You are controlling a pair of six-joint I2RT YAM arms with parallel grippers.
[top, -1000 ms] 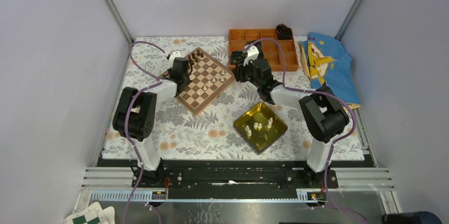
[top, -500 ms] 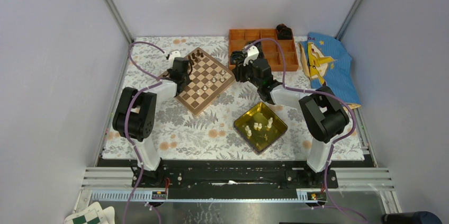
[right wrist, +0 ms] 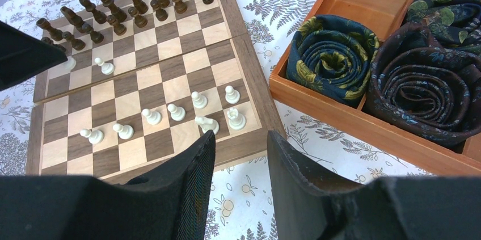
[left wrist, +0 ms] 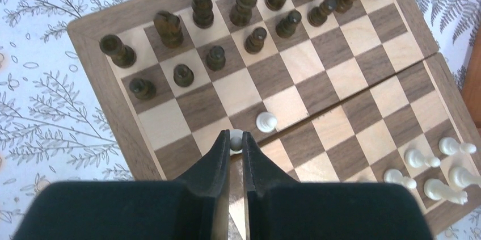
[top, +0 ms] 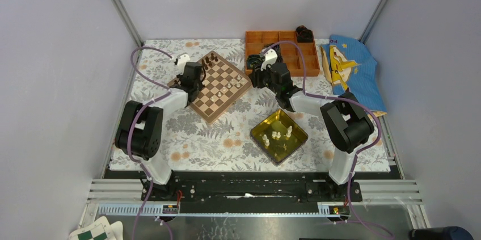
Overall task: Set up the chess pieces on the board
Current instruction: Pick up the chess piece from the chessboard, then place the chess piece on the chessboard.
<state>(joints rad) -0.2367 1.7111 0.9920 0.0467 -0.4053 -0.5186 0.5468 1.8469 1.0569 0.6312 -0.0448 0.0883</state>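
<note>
Nearest the arms, a glossy yellow square tray [top: 262, 128] sits on the counter [top: 198, 138], whose surface is white with a print of grey ferns and orange blossoms. A few cream-white chess pieces [top: 276, 135] sit loose inside the tray. They are small, smooth, pale figures.

Beyond the tray lies the board [left wrist: 85, 24]. It is a square of wood with tan and dark brown checks, a plain brown border and a fold seam across its middle. The left fingers [left wrist: 218, 160] are black and matte. They stand narrow, pinching a cream pawn [left wrist: 236, 139] near the seam at the board's left side. A second pawn [left wrist: 266, 121] stands just beside it, not touching. More cream pieces [right wrist: 176, 112] stand in a ragged line along the board's near side. Dark brown pieces [left wrist: 201, 6], turned and glossy, fill two rows along the far side. The right fingers [right wrist: 193, 183] hang half open with nothing between them, above the board's border on the right.

Farther back stands an orange compartment box [right wrist: 351, 123] with thin straight walls. One cell holds a blue-green cloth roll [right wrist: 332, 53] with a leaf pattern, and the next holds a dark maroon roll [right wrist: 422, 89]. To the right of the box lies a blue cloth [top: 363, 72] with a yellow figure. Its lettering is too small to read.
</note>
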